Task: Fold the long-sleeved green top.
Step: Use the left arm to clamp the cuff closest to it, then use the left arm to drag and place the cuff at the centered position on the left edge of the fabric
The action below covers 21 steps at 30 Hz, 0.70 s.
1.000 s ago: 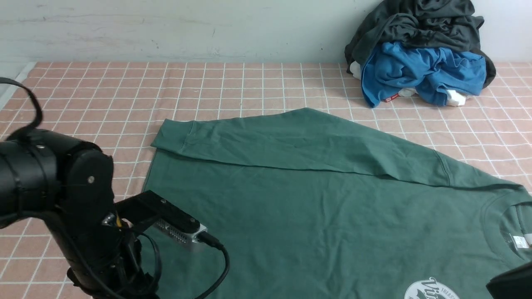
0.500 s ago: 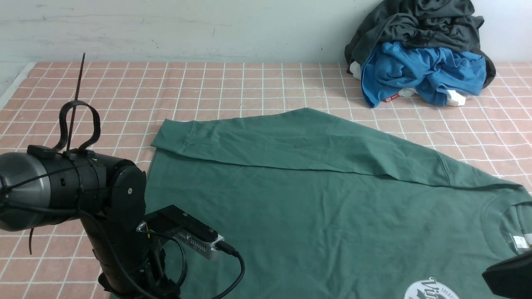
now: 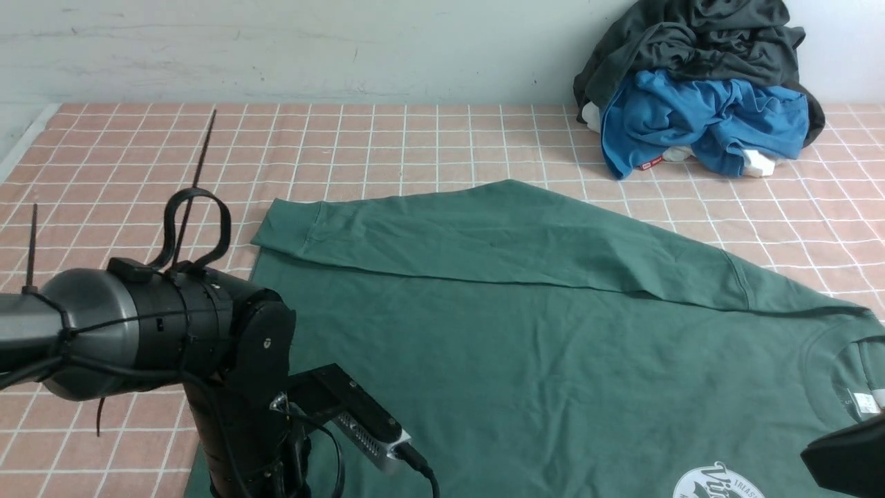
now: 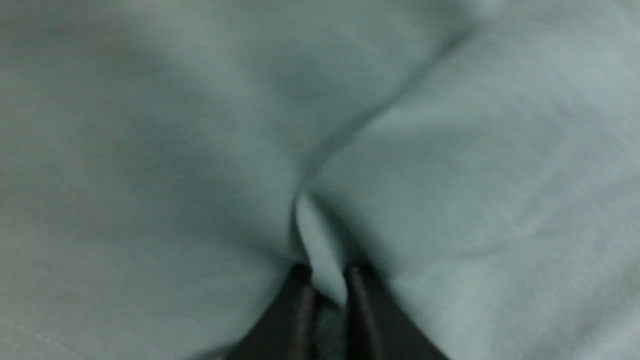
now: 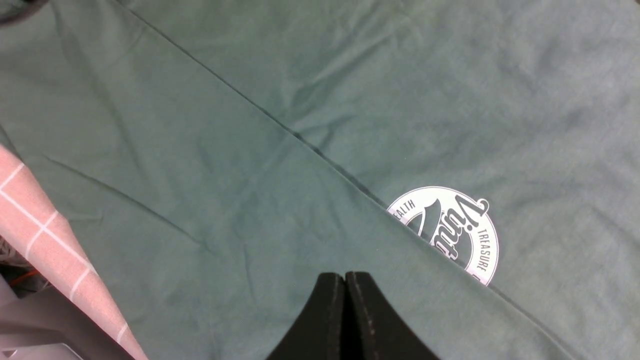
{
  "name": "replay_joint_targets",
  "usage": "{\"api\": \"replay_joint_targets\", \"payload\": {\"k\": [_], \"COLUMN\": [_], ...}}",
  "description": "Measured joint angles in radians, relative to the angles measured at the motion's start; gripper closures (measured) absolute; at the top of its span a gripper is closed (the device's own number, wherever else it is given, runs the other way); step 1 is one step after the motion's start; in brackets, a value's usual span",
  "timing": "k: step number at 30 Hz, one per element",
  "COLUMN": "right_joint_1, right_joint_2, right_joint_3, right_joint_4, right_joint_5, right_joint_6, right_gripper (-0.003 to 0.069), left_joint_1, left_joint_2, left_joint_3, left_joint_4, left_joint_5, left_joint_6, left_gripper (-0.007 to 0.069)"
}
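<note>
The green long-sleeved top [image 3: 525,332] lies flat on the checked table, one sleeve [image 3: 484,232] folded across its far side, its neck with white label [image 3: 864,401] at the right and its white round logo [image 3: 719,481] at the near right. My left gripper [image 4: 325,272] is down at the top's near left, shut on a pinched ridge of green cloth [image 4: 312,235]; in the front view its jaws are out of frame, below the bottom edge. My right gripper [image 5: 345,275] is shut and empty above the cloth beside the logo [image 5: 450,232]; only a dark corner [image 3: 847,460] shows in front.
A pile of a bright blue garment [image 3: 698,121] and a dark grey-black garment [image 3: 698,41] sits at the far right against the wall. The pink checked tablecloth [image 3: 346,145] is bare at the far left. The table's near edge [image 5: 55,240] shows in the right wrist view.
My left arm has swung rightward and forward over the top's near left part. The top and the right arm have hardly moved.
</note>
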State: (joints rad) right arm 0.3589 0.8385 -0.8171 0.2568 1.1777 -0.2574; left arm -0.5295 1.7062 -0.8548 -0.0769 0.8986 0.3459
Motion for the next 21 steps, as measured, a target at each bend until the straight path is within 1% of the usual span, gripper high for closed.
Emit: {"api": "replay_joint_targets", "payload": {"k": [4, 9, 15, 21], "right_joint_1": [0.000, 0.000, 0.000, 0.000], "right_joint_2": [0.000, 0.000, 0.000, 0.000], "right_joint_3": [0.000, 0.000, 0.000, 0.000], "right_joint_4": [0.000, 0.000, 0.000, 0.000], "right_joint_5": [0.000, 0.000, -0.001, -0.002], "right_joint_6": [0.000, 0.000, 0.000, 0.000], "right_gripper": [0.0673, 0.0673, 0.0673, 0.0673], "left_joint_1": [-0.020, -0.020, -0.020, 0.013], "left_joint_2": [0.002, 0.006, 0.007, 0.046], "left_joint_3": [-0.008, -0.082, -0.340, -0.532], "left_joint_4": [0.046, 0.134, 0.238, 0.261], "left_joint_5": [0.016, 0.095, 0.170, 0.224], "left_joint_6": [-0.027, -0.088, -0.095, -0.085], "left_gripper": [0.0595, 0.0596, 0.0596, 0.0594]}}
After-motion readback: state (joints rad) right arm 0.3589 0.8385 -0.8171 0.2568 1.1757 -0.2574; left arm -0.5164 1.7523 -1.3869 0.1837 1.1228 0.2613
